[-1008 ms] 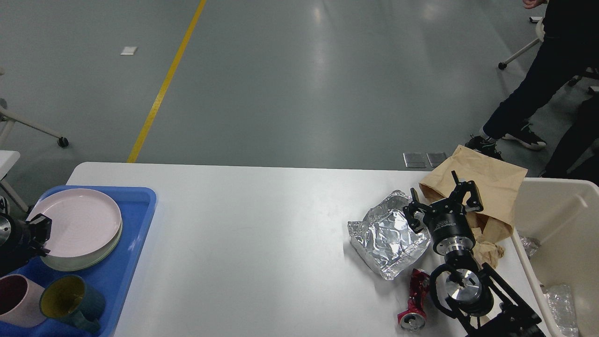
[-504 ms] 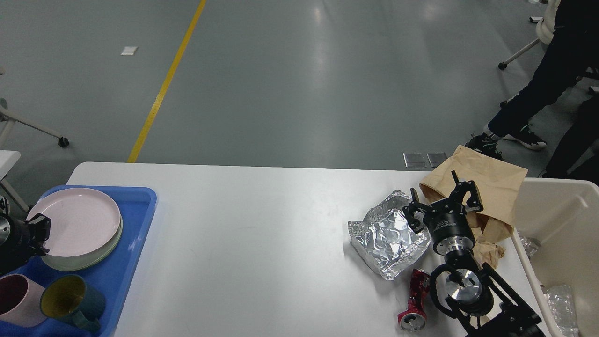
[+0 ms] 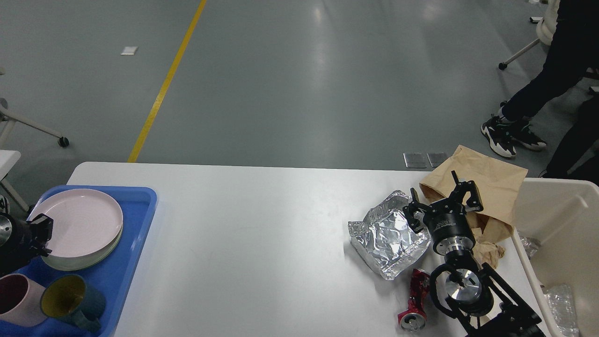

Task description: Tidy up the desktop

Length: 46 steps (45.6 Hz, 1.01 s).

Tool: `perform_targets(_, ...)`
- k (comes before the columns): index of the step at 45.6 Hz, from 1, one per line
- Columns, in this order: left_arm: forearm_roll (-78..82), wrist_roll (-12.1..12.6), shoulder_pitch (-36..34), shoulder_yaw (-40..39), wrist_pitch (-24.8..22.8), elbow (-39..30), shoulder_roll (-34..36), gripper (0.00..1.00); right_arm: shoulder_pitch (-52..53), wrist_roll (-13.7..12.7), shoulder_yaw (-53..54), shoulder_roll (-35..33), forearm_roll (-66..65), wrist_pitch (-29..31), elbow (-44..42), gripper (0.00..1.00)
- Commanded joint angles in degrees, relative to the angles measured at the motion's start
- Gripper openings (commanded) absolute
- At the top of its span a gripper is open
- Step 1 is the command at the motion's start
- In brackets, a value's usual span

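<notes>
A: Where was the desktop [image 3: 262,243]?

B: It filled the lower part of the view, white, with the grey floor beyond its far edge. I'll place everything else from the foil [image 3: 388,238], which lay crumpled toward the desktop's right end.

A: And the right gripper [image 3: 442,199]?

B: Just right of the foil, fingers spread wide with nothing between them, over the near edge of a paper bag [image 3: 486,182]. A crushed red can [image 3: 415,302] lay nearer than the foil, beside the arm. A beige bin [image 3: 557,210] stood further right of the foil, past the bag.

A: The left gripper [image 3: 40,234]?

B: Far left of the foil, at the rim of the plates [image 3: 79,224] on a blue tray [image 3: 140,206]. Its fingers stood open. Two cups [image 3: 70,302] sat on that tray, nearer than the plates.
</notes>
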Motion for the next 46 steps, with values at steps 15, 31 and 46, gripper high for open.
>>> perform_targets(15, 0.0, -0.36, 0.0, 0.0, 0.62, -1.14, 0.13, 0.95, 0.01, 0.0, 0.0, 0.0, 0.0, 0.0, 0.0, 1.0)
perform_targets(31, 0.0, -0.36, -0.09, 0.0, 5.79, -4.3, 0.31, 0.27, 0.01, 0.0, 0.0, 0.0, 0.0, 0.0, 0.0, 1.0)
perform_targets(46, 0.0, -0.36, -0.35, 0.09, 5.8, -4.39, 1.63, 0.98, 0.01, 0.0, 0.0, 0.0, 0.0, 0.0, 0.0, 1.0)
